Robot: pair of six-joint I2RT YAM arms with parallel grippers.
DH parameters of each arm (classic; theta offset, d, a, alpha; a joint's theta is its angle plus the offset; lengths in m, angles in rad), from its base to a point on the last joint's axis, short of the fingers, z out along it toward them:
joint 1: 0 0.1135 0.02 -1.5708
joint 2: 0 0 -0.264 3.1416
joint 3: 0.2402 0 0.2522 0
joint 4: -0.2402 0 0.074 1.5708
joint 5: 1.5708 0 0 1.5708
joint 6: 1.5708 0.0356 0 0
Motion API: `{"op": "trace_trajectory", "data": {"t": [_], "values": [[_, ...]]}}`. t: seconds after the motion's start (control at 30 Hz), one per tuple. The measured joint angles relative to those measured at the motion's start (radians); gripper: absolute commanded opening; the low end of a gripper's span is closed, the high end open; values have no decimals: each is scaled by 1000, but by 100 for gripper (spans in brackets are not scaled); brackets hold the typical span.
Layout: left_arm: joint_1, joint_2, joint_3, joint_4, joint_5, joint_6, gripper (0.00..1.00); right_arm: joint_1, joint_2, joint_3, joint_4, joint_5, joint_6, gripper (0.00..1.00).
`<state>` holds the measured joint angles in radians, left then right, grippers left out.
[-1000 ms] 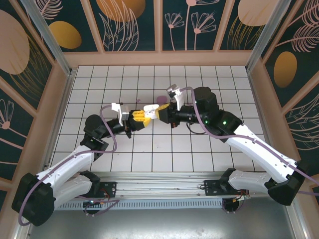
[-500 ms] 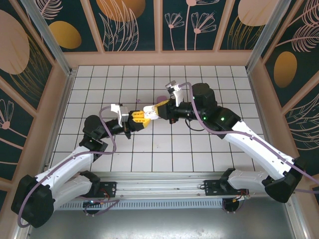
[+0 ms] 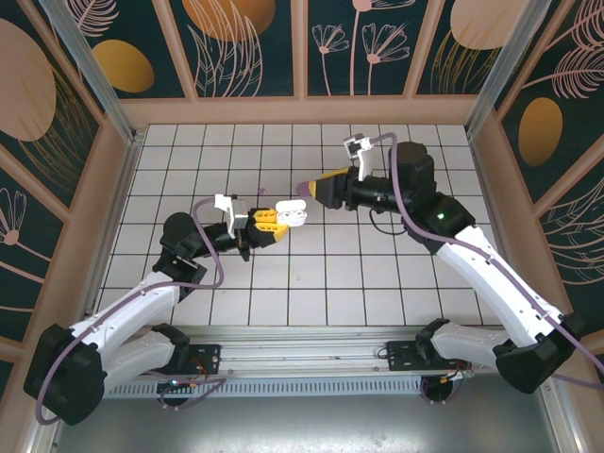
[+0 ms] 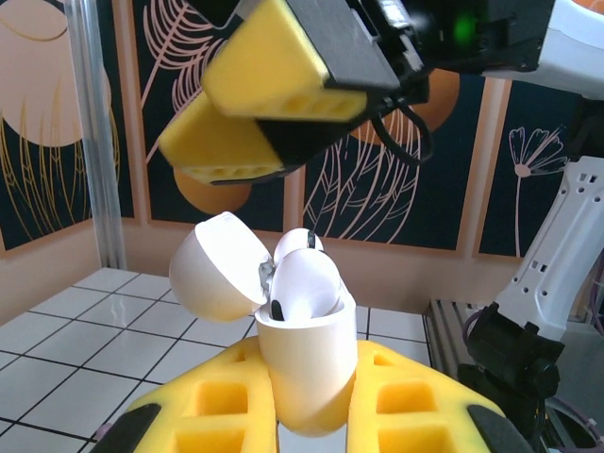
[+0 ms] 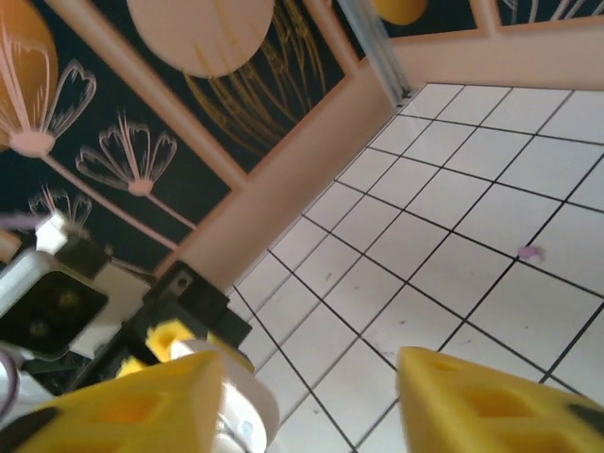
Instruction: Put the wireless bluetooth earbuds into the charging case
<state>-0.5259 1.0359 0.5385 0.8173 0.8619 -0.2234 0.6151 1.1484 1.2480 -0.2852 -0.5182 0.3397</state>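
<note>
Two earbuds (image 4: 307,278) stand in the open case (image 4: 307,368), pinched upright by the left hand (image 3: 270,222); the right hand (image 3: 310,190), spread, hovers just far-right.

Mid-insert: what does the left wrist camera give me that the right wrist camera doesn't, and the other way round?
Left wrist: the inside of the open charging case, its lid flipped open to one side and a white earbud seated in it. The case is clamped by the left gripper.
Right wrist: a pale pink speck lying on the tiled floor, away from the case.
Both: the right gripper, jaws open and holding nothing, close to the white case but not touching it.
</note>
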Motion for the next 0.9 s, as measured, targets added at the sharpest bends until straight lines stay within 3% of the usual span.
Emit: {"op": "trace_trajectory", "data": {"t": [0.33, 0.63, 0.9], "values": [[0, 97, 94, -3, 55, 6, 0, -11, 63, -26, 71, -181, 83, 60], [-1, 119, 110, -17, 58, -1, 0, -16, 90, -27, 95, -317, 92, 47], [-5, 121, 116, -7, 78, -42, 0, -20, 55, -49, 118, -386, 69, 42]]}}
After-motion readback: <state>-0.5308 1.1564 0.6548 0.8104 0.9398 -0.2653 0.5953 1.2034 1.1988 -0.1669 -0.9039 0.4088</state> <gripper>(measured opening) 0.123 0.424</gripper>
